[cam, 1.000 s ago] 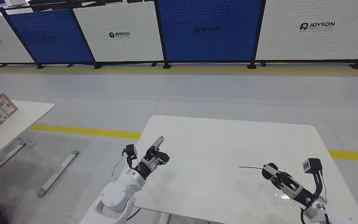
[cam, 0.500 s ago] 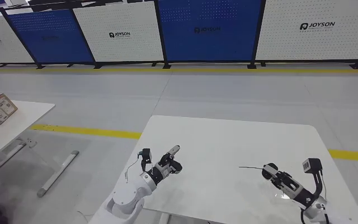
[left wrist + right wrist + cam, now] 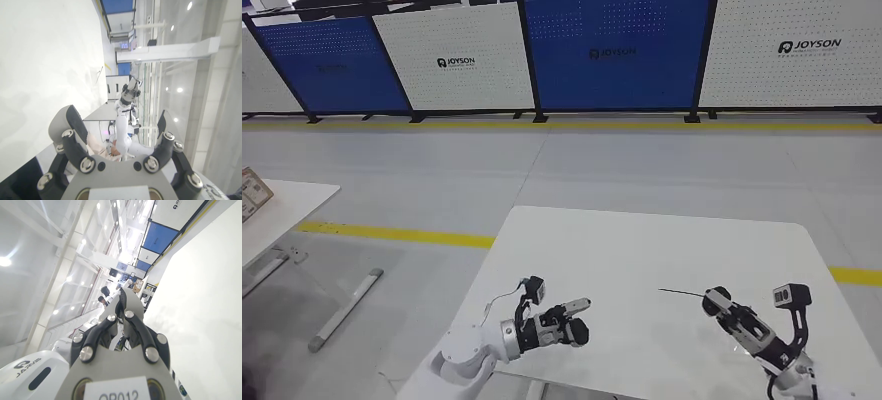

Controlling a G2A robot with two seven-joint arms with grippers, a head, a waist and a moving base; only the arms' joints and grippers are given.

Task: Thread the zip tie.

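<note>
Zip tie point(image 3: 682, 293) threading on a broad white desk point(image 3: 642, 240); left gripper point(image 3: 580, 318), jaws apart, sits low by the near edge; right gripper point(image 3: 712, 298), clamped on the tie's end, holds it over the desk's right side; close the wide gap slowly, keeping the free tip steady; the tie is a thin, straight black strip pointing toward the left gripper.

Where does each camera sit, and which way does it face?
Top view: above the arms, looking down at the white table; both arms show, left gripper and right gripper.
Left wrist view: behind the open left gripper, facing across the table toward the right arm.
Right wrist view: behind the shut right gripper, facing along the table into the room.
Shared: top and left wrist views both show the zip tie.
</note>
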